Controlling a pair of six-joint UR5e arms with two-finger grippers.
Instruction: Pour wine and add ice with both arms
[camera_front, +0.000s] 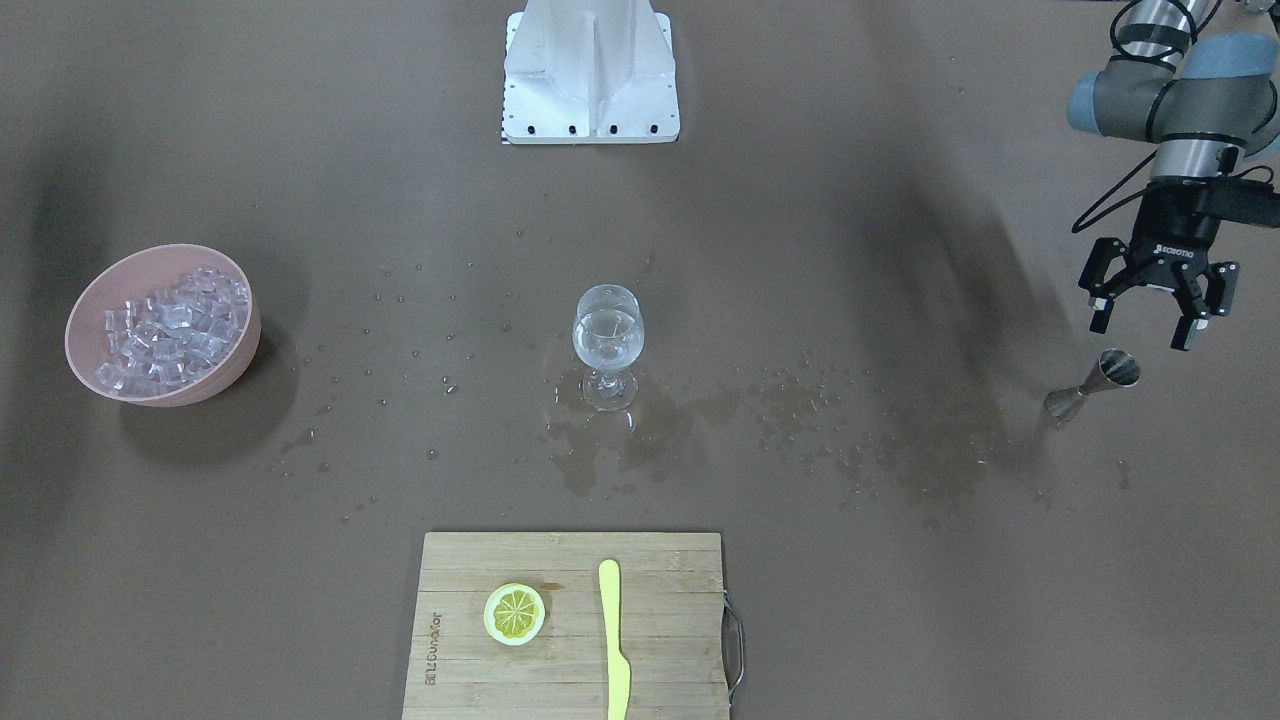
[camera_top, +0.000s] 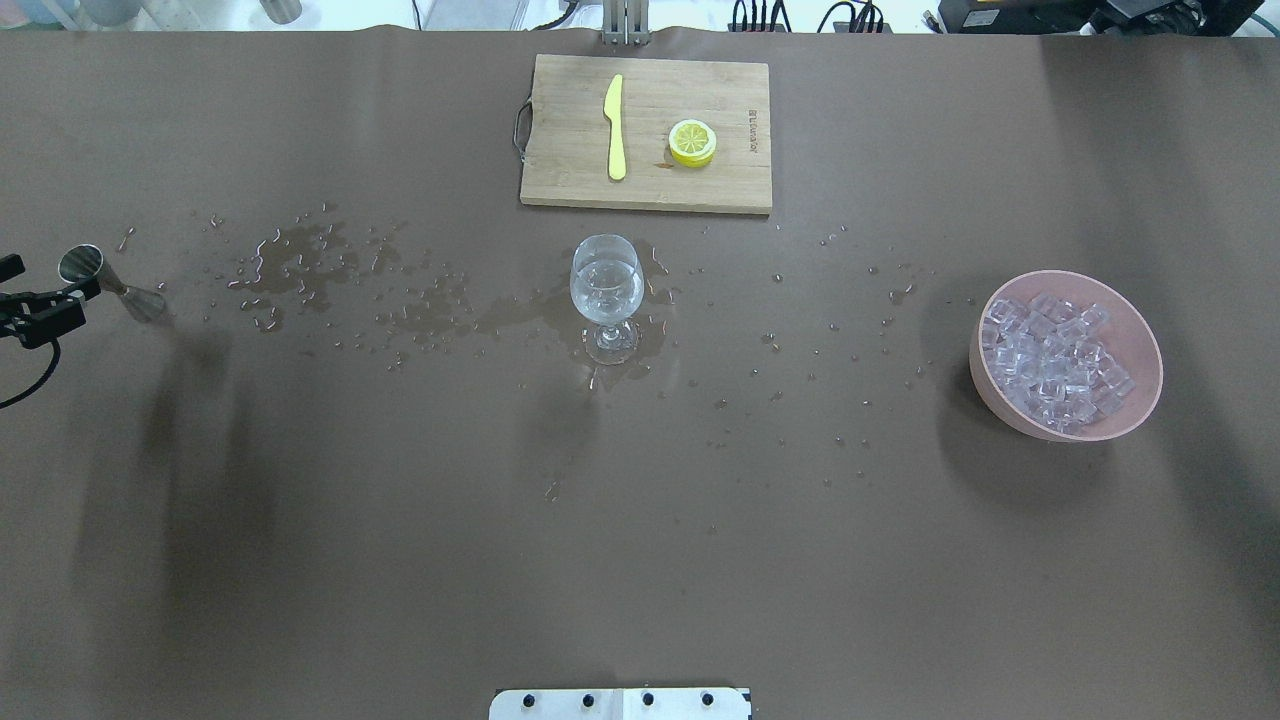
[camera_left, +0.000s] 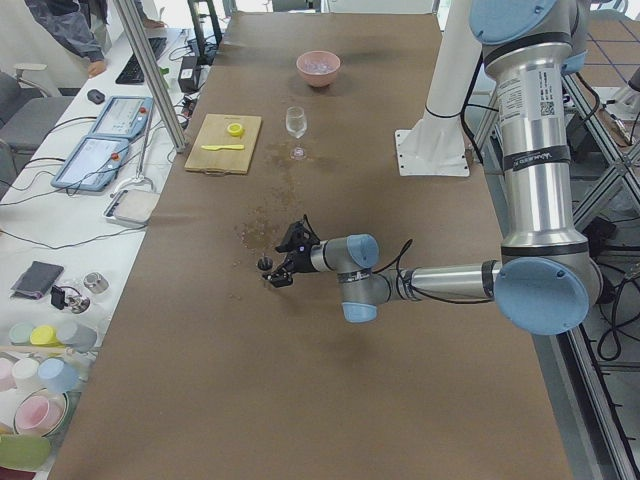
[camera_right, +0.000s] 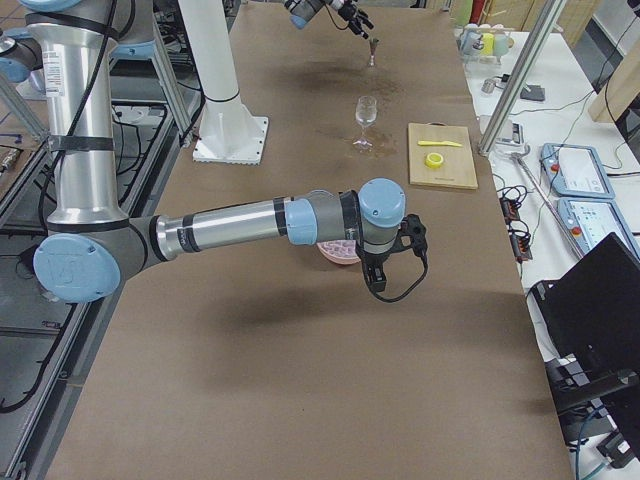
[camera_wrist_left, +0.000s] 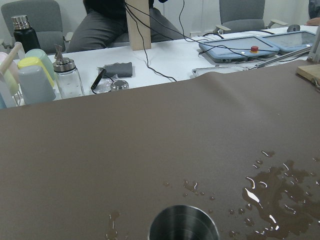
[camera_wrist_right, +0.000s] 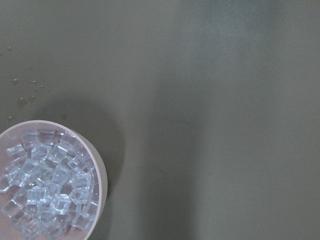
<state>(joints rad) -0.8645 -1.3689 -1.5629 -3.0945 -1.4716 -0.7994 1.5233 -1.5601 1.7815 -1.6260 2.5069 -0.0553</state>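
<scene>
Hangs L hand (camera_front: 1140, 333), released, just above jigger (camera_front: 1092, 385) at counter's (camera_front: 900, 200) L end; R hand (camera_right: 376, 278) by ice (camera_wrist_right: 42, 185) bowl (camera_wrist_right: 102, 175), grip open.

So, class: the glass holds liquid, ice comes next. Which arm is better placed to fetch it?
Probably right: the right arm hangs by the pink bowl of ice, its wrist camera looking into it. The left gripper is open by the jigger, across the table.
</scene>
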